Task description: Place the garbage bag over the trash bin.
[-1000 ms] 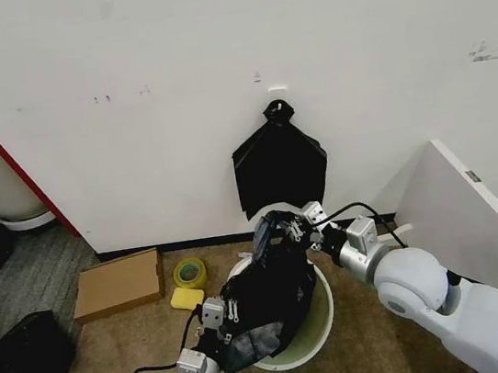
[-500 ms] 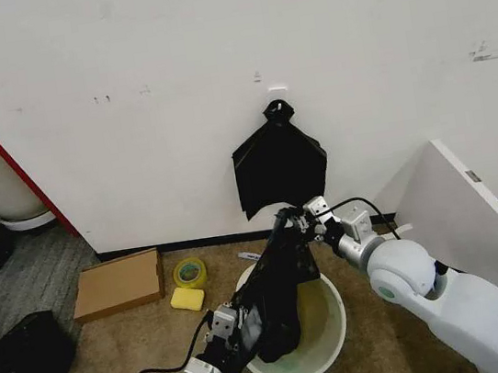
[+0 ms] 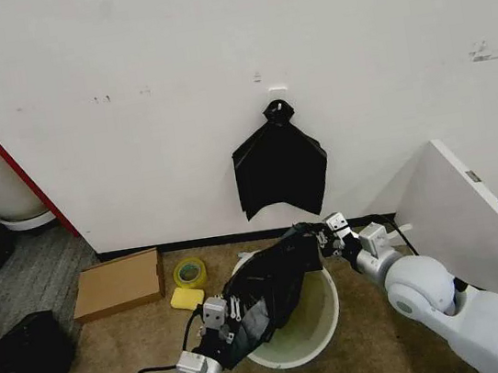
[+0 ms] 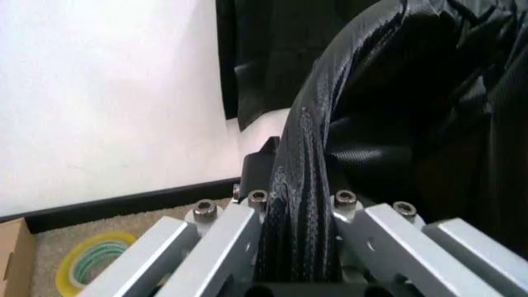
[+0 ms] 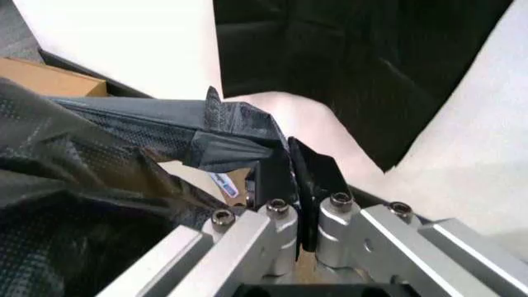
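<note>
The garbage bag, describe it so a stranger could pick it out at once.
Below the white wall, a white trash bin stands on the carpet. The garbage bag is the loose black plastic stretched across its rim between the two pincers, unlike the flat knotted bundle hanging on the wall.

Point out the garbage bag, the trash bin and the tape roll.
garbage bag (image 3: 276, 280): head view, on the black sheet stretched between both grippers.
trash bin (image 3: 314, 349): head view, on the near rim.
tape roll (image 3: 189, 273): head view, on the yellow ring lying on the floor.
</note>
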Motion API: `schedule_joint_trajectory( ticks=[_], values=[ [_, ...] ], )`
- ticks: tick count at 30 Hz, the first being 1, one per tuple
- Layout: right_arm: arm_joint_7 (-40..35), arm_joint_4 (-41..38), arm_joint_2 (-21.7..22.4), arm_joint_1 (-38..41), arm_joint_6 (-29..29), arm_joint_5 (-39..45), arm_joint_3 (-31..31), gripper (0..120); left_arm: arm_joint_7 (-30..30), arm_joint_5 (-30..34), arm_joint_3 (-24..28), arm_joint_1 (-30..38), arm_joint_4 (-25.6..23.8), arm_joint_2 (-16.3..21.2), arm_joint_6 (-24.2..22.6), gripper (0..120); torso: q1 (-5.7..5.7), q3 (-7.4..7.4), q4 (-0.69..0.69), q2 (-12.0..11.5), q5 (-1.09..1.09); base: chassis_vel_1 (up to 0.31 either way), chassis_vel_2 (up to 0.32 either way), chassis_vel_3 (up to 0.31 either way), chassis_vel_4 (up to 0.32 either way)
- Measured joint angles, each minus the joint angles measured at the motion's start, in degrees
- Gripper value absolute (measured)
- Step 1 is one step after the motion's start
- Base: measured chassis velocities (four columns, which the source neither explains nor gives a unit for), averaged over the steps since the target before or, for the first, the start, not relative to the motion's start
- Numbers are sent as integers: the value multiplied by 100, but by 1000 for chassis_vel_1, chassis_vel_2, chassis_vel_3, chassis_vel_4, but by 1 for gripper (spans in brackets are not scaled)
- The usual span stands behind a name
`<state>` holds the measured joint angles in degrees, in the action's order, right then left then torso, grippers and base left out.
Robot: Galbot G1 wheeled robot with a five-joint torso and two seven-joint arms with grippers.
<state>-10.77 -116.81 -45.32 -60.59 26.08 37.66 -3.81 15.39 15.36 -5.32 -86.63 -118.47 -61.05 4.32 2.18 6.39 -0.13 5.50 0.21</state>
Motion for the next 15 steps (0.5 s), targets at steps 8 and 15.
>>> schedule_joint_trajectory(
  ticks=[8,15],
  values=[
    [144,-88,104,-299,-12,315,-274,0,67,305,-76,-1,-71,-1,52,3,0,0,0,0,0,0,0,0,0],
    [177,-158,87,-367,-159,419,-342,1,71,326,-101,-8,-112,0,59,3,0,0,0,0,0,0,0,0,0]
  ],
)
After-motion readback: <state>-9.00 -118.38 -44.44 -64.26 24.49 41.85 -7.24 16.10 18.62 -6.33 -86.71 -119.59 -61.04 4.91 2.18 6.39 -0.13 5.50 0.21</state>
